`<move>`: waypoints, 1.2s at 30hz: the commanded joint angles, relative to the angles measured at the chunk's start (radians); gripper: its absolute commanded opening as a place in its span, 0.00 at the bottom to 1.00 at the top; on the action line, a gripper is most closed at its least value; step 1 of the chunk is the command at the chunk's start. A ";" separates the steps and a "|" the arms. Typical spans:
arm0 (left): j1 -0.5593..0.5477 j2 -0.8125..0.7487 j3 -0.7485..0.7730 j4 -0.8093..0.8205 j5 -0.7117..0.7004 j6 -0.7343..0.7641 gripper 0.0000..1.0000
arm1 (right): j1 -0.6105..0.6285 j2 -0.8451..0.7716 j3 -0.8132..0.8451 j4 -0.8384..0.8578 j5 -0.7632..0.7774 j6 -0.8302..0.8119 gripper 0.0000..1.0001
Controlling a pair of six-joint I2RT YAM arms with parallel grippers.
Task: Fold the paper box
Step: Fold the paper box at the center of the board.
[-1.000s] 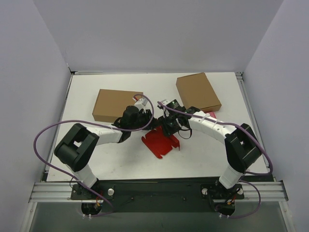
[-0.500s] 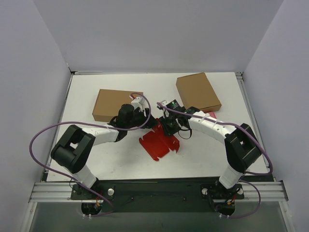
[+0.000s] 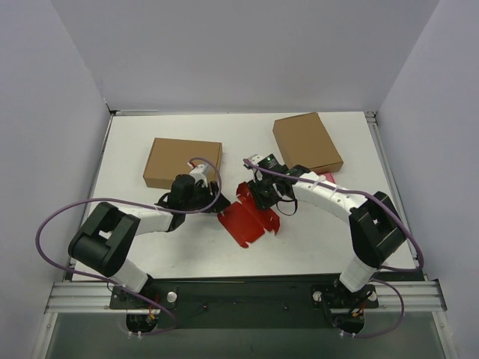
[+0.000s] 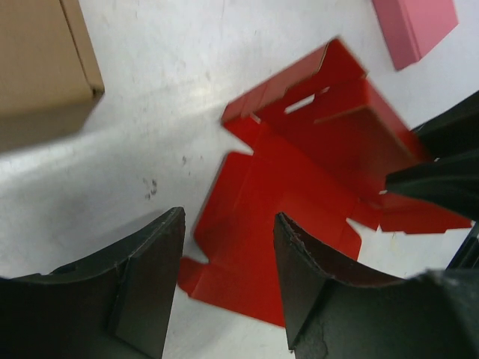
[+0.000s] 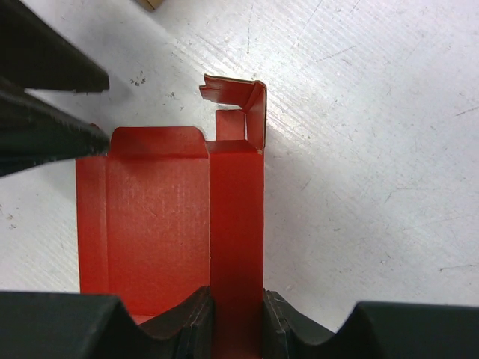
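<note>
White table [image 3: 322,239], right tool [image 5: 237,318] pinching paper box [image 5: 150,217] edge

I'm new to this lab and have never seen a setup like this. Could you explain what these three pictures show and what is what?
These are two robot arms bolted to the near edge of a white table. Each one ends in a two-finger gripper. The overhead picture looks down from above and behind the arms. The other two come from a small camera on each wrist, so the dark shapes at the bottom of those pictures are that arm's own fingers.

In the middle of the table lies a red cardboard sheet with flaps. This is the paper box to be folded. There is also a brown box beyond the left arm, another brown box beyond the right arm, and a small pink box.

The right gripper is shut on a strip of the red sheet. The left gripper is open above the sheet, holding nothing.
</note>
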 commanded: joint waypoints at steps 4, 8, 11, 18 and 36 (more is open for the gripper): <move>0.006 -0.009 -0.040 0.107 0.073 -0.034 0.61 | -0.020 -0.063 -0.005 -0.032 -0.029 0.011 0.09; 0.012 -0.009 -0.031 0.133 0.088 -0.056 0.61 | -0.038 -0.126 -0.025 -0.041 -0.053 0.031 0.09; 0.020 -0.023 -0.031 0.159 0.102 -0.059 0.61 | -0.054 -0.168 -0.038 -0.050 -0.069 0.043 0.09; 0.029 0.055 0.003 0.279 0.209 -0.086 0.65 | -0.089 -0.229 -0.044 -0.070 -0.144 0.066 0.09; -0.040 0.176 0.112 0.342 0.120 -0.038 0.64 | -0.111 -0.218 -0.024 -0.072 -0.214 0.091 0.08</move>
